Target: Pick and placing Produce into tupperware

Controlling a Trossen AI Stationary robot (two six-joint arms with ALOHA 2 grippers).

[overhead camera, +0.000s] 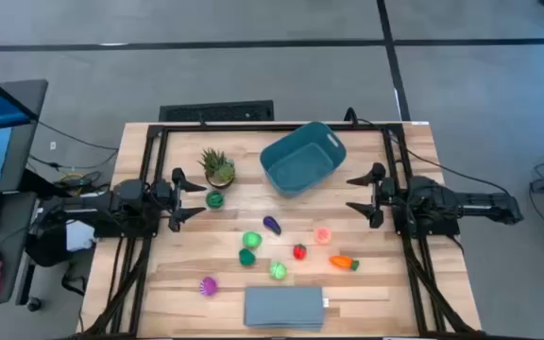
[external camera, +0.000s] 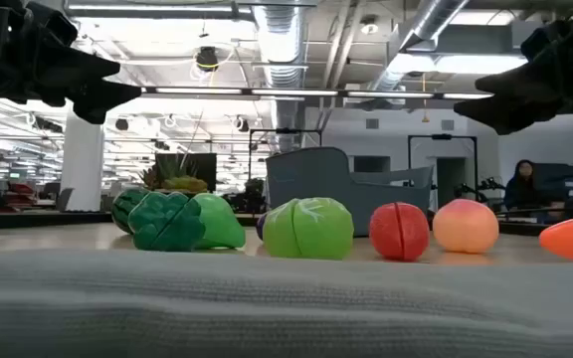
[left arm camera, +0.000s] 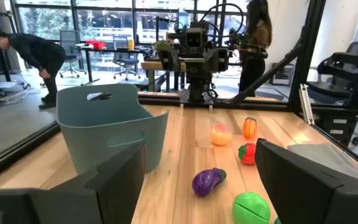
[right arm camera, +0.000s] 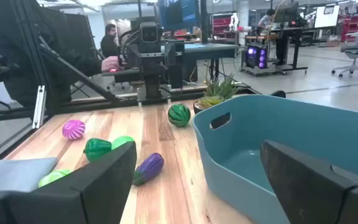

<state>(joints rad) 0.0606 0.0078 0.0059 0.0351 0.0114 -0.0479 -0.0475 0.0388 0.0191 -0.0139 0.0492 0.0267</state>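
The teal tupperware (overhead camera: 302,158) stands empty at the table's far middle, turned at an angle. Several produce toys lie on the wood nearer the front: a striped green one (overhead camera: 215,199), a purple eggplant (overhead camera: 272,225), a green one (overhead camera: 252,240), a dark green one (overhead camera: 246,256), a red one (overhead camera: 299,251), a pink one (overhead camera: 322,235), an orange carrot (overhead camera: 344,263), a light green one (overhead camera: 278,270) and a magenta one (overhead camera: 208,285). My left gripper (overhead camera: 187,197) is open at the left edge, beside the striped green toy. My right gripper (overhead camera: 365,195) is open at the right edge, level with the tupperware.
A spiky potted plant (overhead camera: 217,167) stands left of the tupperware, close to my left gripper. A flat grey-blue cloth (overhead camera: 283,306) lies at the near edge. A black frame (overhead camera: 272,126) runs around the table. People stand in the room beyond.
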